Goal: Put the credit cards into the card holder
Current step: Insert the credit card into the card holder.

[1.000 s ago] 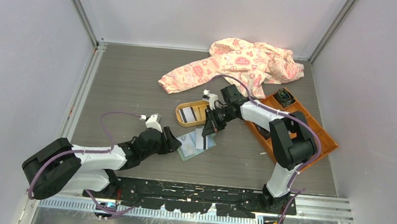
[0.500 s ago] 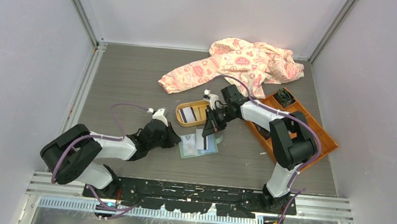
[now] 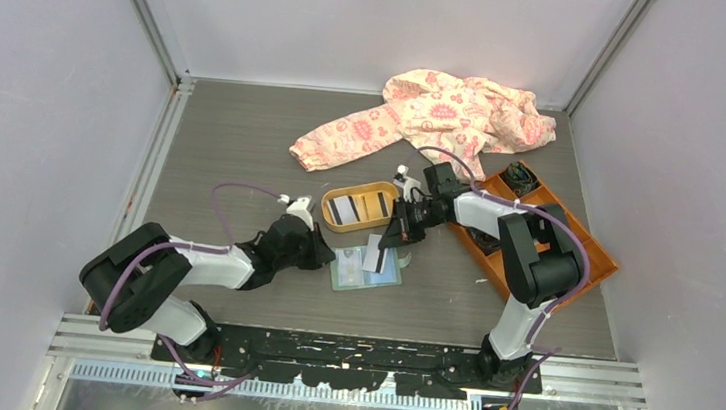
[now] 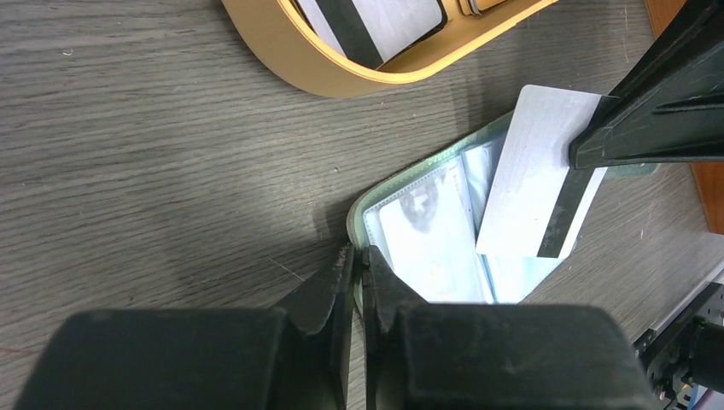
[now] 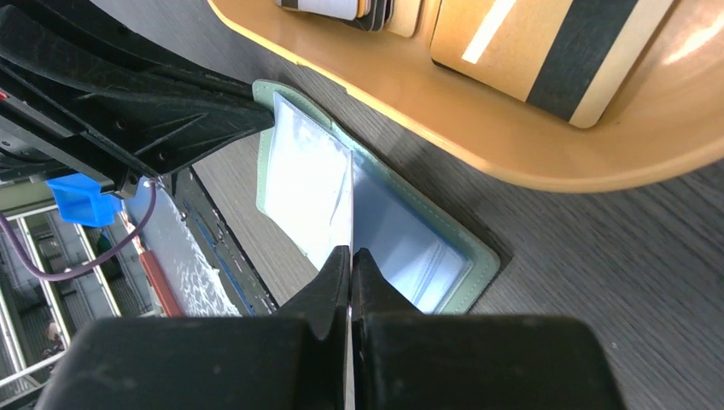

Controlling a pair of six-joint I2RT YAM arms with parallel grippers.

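The pale green card holder (image 3: 377,276) lies open on the table, its clear sleeves up (image 4: 427,248). My left gripper (image 3: 322,252) is shut on its left edge (image 4: 360,253). My right gripper (image 3: 400,231) is shut on a white credit card with a dark stripe (image 3: 372,257), holding it on edge over the open holder. The card shows flat in the left wrist view (image 4: 534,179) and edge-on in the right wrist view (image 5: 351,213), above the holder (image 5: 465,265). More cards (image 3: 343,208) lie in the orange oval tray (image 3: 362,227).
An orange compartmented box (image 3: 590,257) stands at the right, close behind my right arm. A pink patterned garment (image 3: 428,116) lies at the back. The oval tray's rim (image 5: 512,154) sits just beyond the holder. Grey walls close in both sides.
My left gripper moved right and closed on the holder's left edge, and the holder turned more level. My right gripper shifted a little to the right, still holding the card.
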